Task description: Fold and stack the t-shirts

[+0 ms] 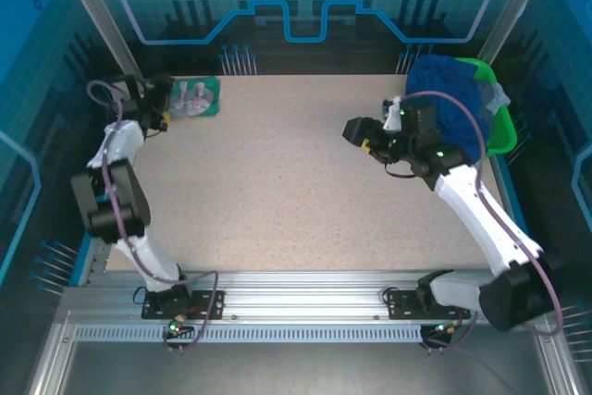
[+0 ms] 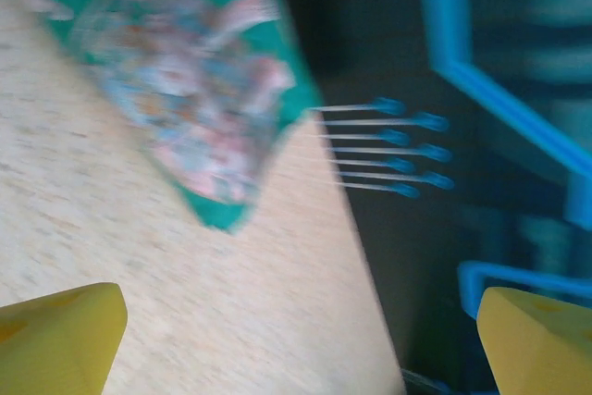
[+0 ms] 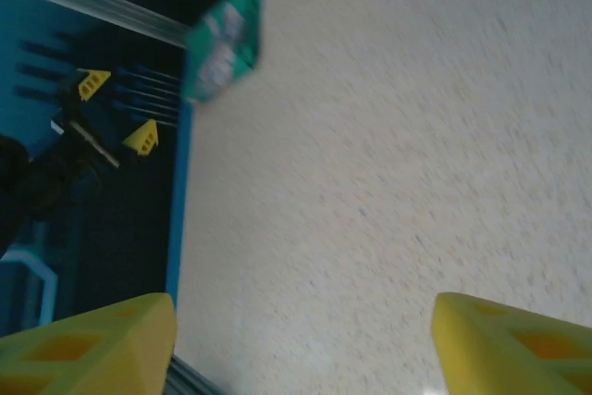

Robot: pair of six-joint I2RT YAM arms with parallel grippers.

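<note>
Across the near part of the table (image 1: pixel 277 219) nothing but bare speckled surface is seen. Further in, on the right side, the right end effector (image 1: pixel 357 132) is held above the table, pointed toward the left. In its wrist view its yellow fingers (image 3: pixel 92 344) are seen set wide apart, with only bare table between them.

At the far left, the left end effector (image 1: pixel 161 114) is held just beside the teal-green t-shirt (image 1: pixel 194 97), on its left side. In the left wrist view its two fingers are also spread well apart, and nothing is clamped between them.

The teal-green t-shirt is laid flat in the far left corner of the table, folded into a small, oblong packet with the pink-grey print turned upward. Its longer side is seen running left to right, along the far edge of the table; which way the collar points cannot be told. One corner of it is seen close to the table edge in the blurred left wrist view.

At the far right, a royal blue t-shirt (image 1: pixel 451 90) is heaped in a green basket (image 1: pixel 500 132), with some grey cloth (image 1: pixel 497 96) beside it.
</note>
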